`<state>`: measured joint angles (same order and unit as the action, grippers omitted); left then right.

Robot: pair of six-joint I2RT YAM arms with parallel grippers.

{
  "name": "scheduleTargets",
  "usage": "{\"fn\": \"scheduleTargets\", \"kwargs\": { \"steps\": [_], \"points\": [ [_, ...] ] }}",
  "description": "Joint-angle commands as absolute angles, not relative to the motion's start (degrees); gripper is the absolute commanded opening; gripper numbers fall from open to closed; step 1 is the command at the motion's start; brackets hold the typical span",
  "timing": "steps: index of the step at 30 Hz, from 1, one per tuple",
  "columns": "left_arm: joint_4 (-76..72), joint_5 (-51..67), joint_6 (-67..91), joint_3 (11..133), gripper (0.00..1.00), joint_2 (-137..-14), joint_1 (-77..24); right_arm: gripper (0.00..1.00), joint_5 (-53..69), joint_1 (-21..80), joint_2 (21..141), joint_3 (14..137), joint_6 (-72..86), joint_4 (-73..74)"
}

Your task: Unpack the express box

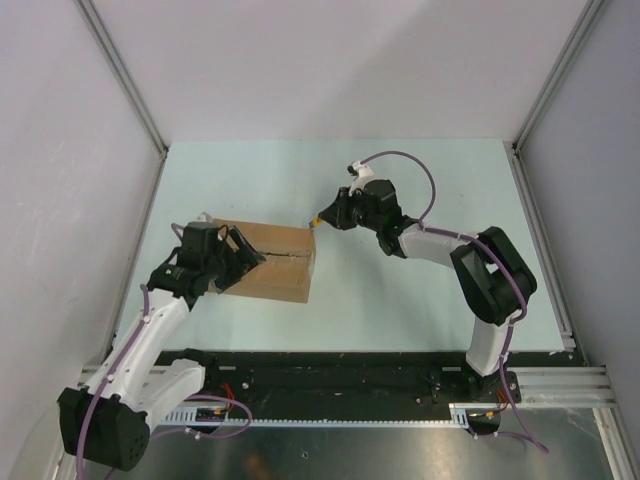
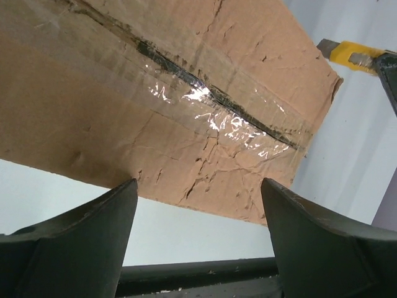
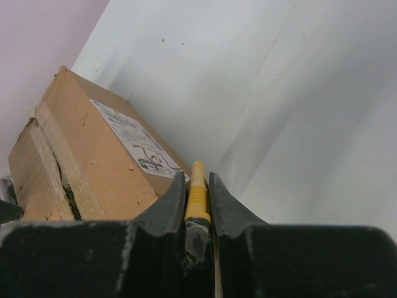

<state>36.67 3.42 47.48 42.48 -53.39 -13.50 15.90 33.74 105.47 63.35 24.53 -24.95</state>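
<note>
Worktop (image 1: 420, 300): pale surface inside a walled cell, carrying one carton.
Express box (image 1: 280, 245): brown corrugated carton, lying on the left half of the worktop, about midway between the far and near edges and turned a little askew.
Box top: flaps lie shut; a strip of clear tape (image 2: 205, 93) runs along the centre seam, with a dark ragged split down its length.
Box side: a white shipping label (image 3: 136, 146) on the face turned toward the far edge of the worktop.
Cardboard condition: creased and cracked on the top face near the right end.
Left end effector (image 1: 240, 262): poised over the box's left end, jaws spread wide, nothing between them; from its wrist view the fingers (image 2: 80, 236) frame the box's edge without touching it.
Right end effector (image 1: 330, 215): jaws drawn narrow, clamped on a utility knife (image 1: 318, 219).
Utility knife: yellow body with ribbed grip, nose pointing toward the box, just beside its far right top corner; whether it touches the cardboard cannot be told.
Arms: apart, one at each end of the box.
</note>
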Motion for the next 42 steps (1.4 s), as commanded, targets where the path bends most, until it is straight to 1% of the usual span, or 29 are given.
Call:
{"fn": "scheduleTargets", "kwargs": {
  "steps": [1,6,10,14,16,20,22,27,33,39,42],
  "points": [
    [40.6,6.0,45.1,41.8,0.87,-50.1,-13.0,0.00,16.9,33.4,105.1,65.7,23.2,-25.9],
    [46.7,4.9,42.0,44.0,0.87,-49.3,-13.0,0.00,16.6,33.5,105.4,66.0,23.0,-26.0],
    [49.6,5.3,41.9,42.1,0.87,-48.2,-13.0,0.00,17.0,33.5,105.8,66.1,23.0,-25.9],
    [48.8,0.9,43.3,41.9,0.89,-49.2,-12.8,0.00,18.8,33.5,106.3,66.2,23.0,-26.4],
    [44.8,0.7,43.4,42.3,0.89,-51.9,-12.6,0.00,21.2,33.5,106.3,66.2,22.8,-26.3],
    [33.2,3.4,43.9,41.4,0.89,-55.9,-11.0,0.00,24.9,33.5,105.6,66.2,22.2,-24.4],
    [28.1,6.8,43.9,41.4,0.89,-57.7,-9.7,0.00,27.0,33.5,105.0,66.2,21.6,-23.0],
    [24.4,8.4,39.3,44.4,0.89,-64.0,-7.3,0.00,28.1,33.8,102.3,66.3,19.4,-17.0],
    [19.8,15.3,33.8,49.8,0.89,-71.9,-3.9,0.00,24.4,36.1,98.2,65.7,14.4,-6.9],
    [17.8,22.7,27.2,61.1,0.89,-84.0,-3.8,0.00,21.2,41.2,95.4,62.7,12.7,-4.0],
    [16.6,27.0,24.6,64.0,0.88,-89.7,-3.8,0.00,19.7,43.9,95.3,62.1,12.8,-4.0]
  ]
}}
